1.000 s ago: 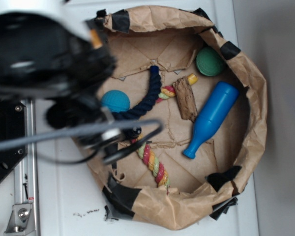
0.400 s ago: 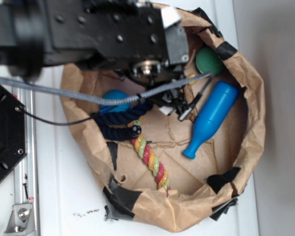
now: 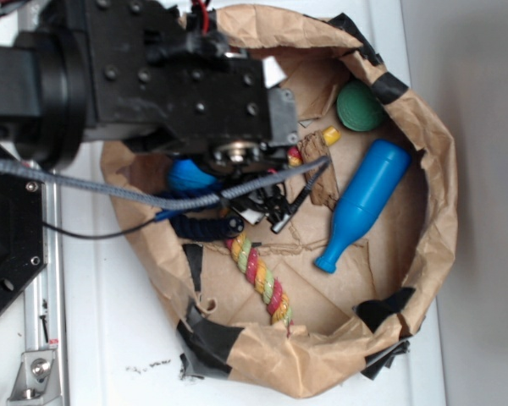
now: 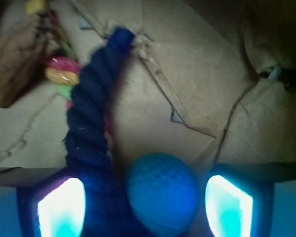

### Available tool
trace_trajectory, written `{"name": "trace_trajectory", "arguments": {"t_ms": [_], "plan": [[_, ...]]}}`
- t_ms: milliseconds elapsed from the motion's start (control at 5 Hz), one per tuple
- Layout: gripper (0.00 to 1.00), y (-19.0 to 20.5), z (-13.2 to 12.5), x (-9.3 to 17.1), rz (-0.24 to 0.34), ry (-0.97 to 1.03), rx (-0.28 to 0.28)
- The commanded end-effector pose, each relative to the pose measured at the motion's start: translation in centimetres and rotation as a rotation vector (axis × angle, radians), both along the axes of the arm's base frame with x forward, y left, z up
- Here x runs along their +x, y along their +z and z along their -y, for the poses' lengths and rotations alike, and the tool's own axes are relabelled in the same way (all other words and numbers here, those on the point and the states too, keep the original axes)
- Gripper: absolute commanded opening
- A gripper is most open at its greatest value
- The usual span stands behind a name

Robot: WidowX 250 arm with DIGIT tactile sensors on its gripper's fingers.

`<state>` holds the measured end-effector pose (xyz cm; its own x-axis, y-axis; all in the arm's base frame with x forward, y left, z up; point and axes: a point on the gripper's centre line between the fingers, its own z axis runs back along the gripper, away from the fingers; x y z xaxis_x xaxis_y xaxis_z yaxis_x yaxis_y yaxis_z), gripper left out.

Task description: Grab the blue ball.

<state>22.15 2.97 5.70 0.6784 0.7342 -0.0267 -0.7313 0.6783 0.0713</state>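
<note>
Teal-blue, one blue ball [image 4: 162, 192] between two spread gripper [image 4: 145, 205] fingers

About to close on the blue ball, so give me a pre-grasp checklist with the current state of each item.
1. Tool open: ok.
2. Blue ball between the fingers: ok.
3. Gap holds only the ball: not ok, the dark blue rope also lies inside, against the ball.
4. Ball centred: not ok, it sits nearer one finger's side.
5. Tool low enough: cannot tell.
6. Green ball and blue pin toy out of the way: ok.
</note>
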Motion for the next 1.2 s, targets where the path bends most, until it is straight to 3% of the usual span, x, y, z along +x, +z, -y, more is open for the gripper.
{"name": "trace_trajectory", "arguments": {"t_ms": [0, 200, 800, 1000], "plan": [[1.00, -0.9, -1.3, -1.2, 0.040, 0.063, 0.028], [1.00, 1.0, -2.5, -1.9, 0.132, 0.132, 0.048], [1.00, 1.5, -3.2, -1.5, 0.146, 0.112, 0.025], [1.00, 4.1, -4.3, -2.1, 0.227, 0.166, -0.008]]}}
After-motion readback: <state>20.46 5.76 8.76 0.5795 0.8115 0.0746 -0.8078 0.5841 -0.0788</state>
